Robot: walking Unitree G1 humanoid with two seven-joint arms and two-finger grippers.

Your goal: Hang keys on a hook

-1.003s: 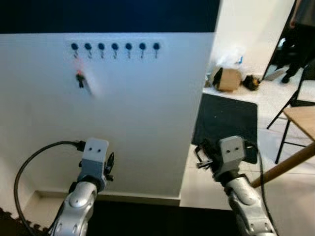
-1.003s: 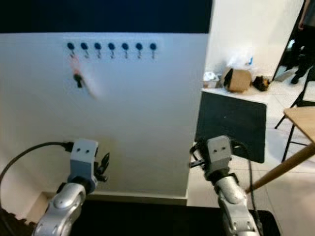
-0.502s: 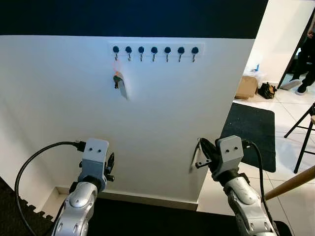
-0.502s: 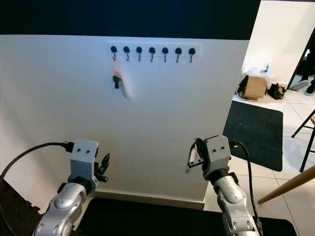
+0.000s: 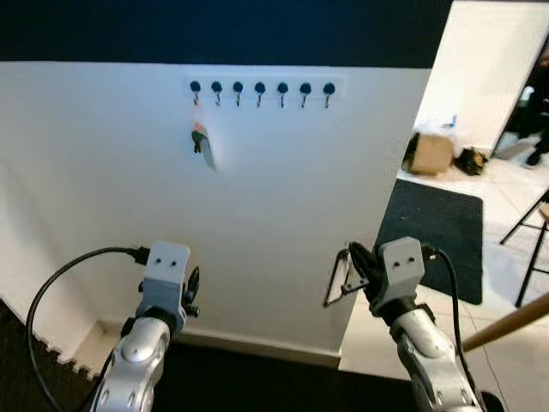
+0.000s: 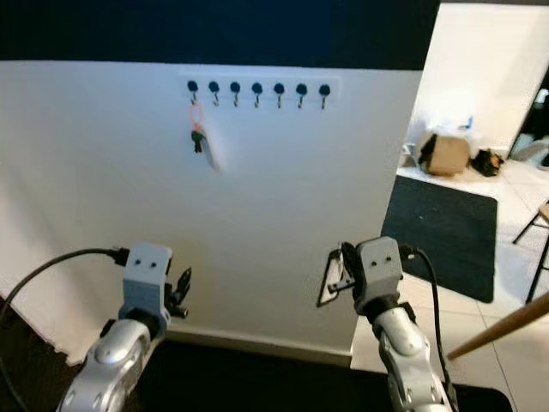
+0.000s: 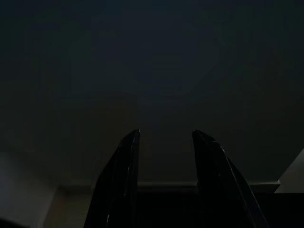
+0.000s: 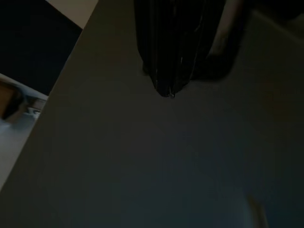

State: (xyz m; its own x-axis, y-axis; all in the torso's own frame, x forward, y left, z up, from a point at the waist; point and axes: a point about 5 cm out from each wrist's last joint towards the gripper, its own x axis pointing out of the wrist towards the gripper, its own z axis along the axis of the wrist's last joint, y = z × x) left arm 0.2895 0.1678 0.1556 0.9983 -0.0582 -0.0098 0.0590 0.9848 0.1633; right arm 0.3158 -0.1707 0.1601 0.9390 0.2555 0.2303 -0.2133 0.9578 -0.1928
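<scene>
A row of several black-knobbed hooks [image 5: 260,88] runs along the top of a white wall [image 5: 283,206]. A bunch of keys [image 5: 200,142] hangs by an orange ring from the leftmost hook. My left gripper [image 5: 192,288] is held low, far below the keys, and in the dark left wrist view its fingers [image 7: 118,180] stand apart, open and empty. My right gripper [image 5: 353,261] is low on the right, close to the wall's corner. Its fingers [image 8: 168,52] are pressed together with nothing seen between them, and it casts a shadow on the wall.
A black doormat [image 5: 437,227] lies on the tiled floor past the wall's right end, with a cardboard box [image 5: 429,153] and bags behind it. Chair legs [image 5: 532,249] and a wooden pole [image 5: 506,322] stand at the right. Dark matting [image 5: 257,386] covers the floor at the wall's foot.
The camera has swung, so the wall and hooks sit further right than a second ago. The keys were blurred and now hang sharper. Both arms keep their pose.
</scene>
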